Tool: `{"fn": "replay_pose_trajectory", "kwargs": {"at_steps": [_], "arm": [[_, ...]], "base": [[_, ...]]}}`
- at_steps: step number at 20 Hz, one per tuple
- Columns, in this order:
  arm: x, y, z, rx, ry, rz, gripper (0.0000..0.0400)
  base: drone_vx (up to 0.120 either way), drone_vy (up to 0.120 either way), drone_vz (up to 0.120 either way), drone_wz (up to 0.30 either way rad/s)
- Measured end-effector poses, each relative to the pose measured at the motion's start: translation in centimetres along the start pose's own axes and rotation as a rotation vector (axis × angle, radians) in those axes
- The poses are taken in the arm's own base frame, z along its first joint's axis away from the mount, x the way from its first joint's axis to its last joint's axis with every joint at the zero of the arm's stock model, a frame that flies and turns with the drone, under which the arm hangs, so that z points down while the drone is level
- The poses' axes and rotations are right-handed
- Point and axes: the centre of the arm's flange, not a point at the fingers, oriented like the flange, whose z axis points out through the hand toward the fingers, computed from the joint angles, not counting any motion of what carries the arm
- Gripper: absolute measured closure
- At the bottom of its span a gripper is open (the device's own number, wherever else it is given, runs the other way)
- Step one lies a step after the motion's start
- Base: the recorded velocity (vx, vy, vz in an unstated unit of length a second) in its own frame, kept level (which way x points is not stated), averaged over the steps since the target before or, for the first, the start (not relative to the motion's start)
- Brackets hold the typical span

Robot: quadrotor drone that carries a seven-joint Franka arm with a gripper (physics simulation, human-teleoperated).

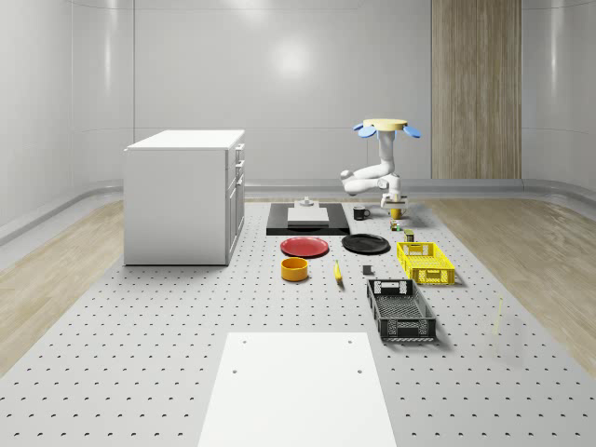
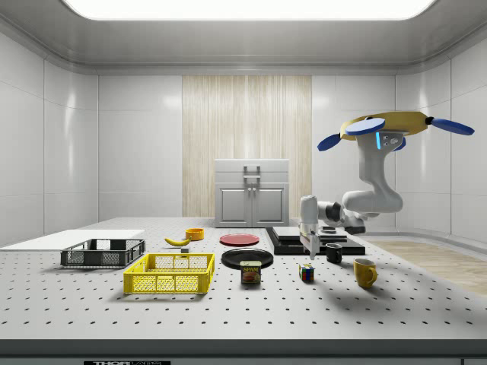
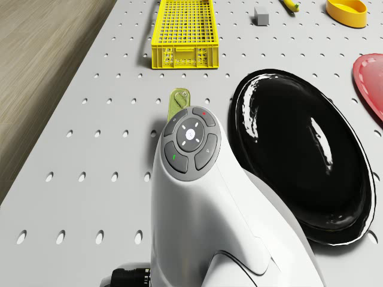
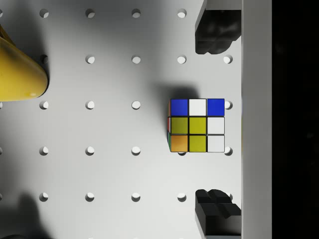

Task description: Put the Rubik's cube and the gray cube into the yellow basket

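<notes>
Multicoloured Rubik's cube (image 4: 197,125) on the perforated grey table (image 4: 114,149), under the gripper (image 4: 215,122).

The cube rests apart from both black fingers (image 4: 215,31), which stand spread wide, 1 on each side, neither touching it. A yellow mug (image 2: 365,271) stands near it, and a small tin can (image 2: 250,272) sits between the cube and the yellow mesh basket (image 2: 169,274). The small gray cube (image 3: 261,15) lies beyond the basket, well apart. The yellow-topped drone (image 2: 388,125) hovers above the table's far end beside a black tray (image 1: 308,220).

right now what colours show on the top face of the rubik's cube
Blue, white, yellow and orange squares on the Rubik's cube, clearest in the wrist view.
</notes>
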Motion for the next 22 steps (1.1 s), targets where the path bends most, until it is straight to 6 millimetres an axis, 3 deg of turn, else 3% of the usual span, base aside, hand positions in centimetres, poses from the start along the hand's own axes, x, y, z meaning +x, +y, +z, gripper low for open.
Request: {"fn": "replay_pose_trajectory", "kwargs": {"at_steps": [5,14,22], "arm": [[0.0,0.0,0.0,0.0,0.0,0.0,0.0],[0.2,-0.2,2.5,0.0,0.0,0.0,0.0],[1.5,-1.1,3.4,0.0,0.0,0.0,0.0]], "base": [[0.0,0.0,-0.112,0.0],[0.0,0.0,0.0,0.0],[0.0,0.0,0.0,0.0]]}}
